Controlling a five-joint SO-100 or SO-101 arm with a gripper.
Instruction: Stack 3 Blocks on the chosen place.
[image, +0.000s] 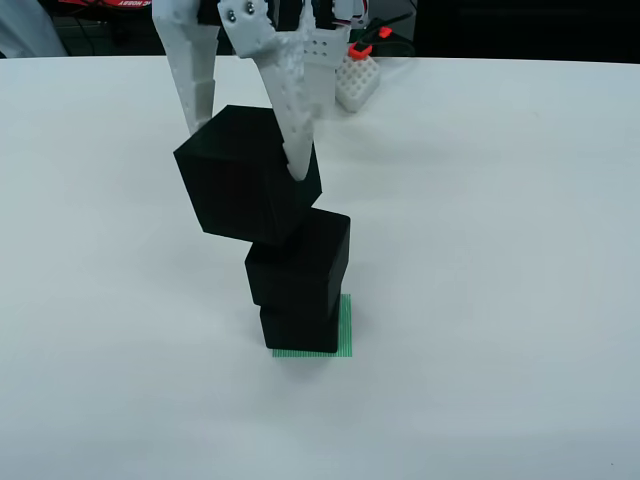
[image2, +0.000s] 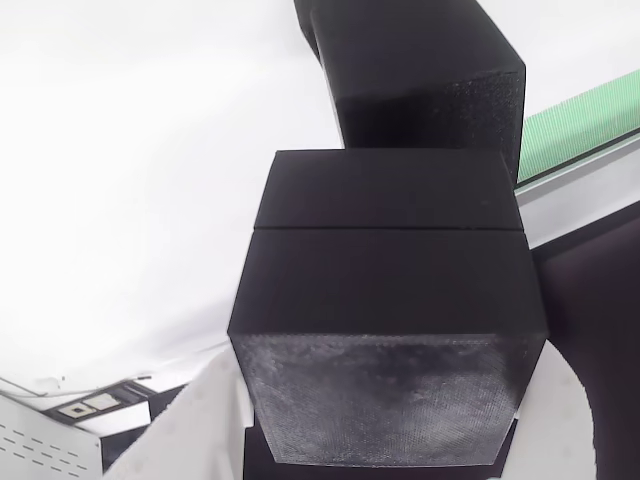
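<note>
In the upper middle of the front view the white gripper (image: 250, 150) is clamped on the third cube (image: 245, 175), tilted and meeting the top edge of the two stacked cubes (image: 298, 285) on the green square (image: 345, 335) below centre, so only seating and release remain.

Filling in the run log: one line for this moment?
gripper: shut on top block | top block: tilted, over second block | stack: two blocks on green patch | third: not yet released

High front view faces the table; gripper-riding view looks down close, sharing the blocks (image: 297, 265)
</note>
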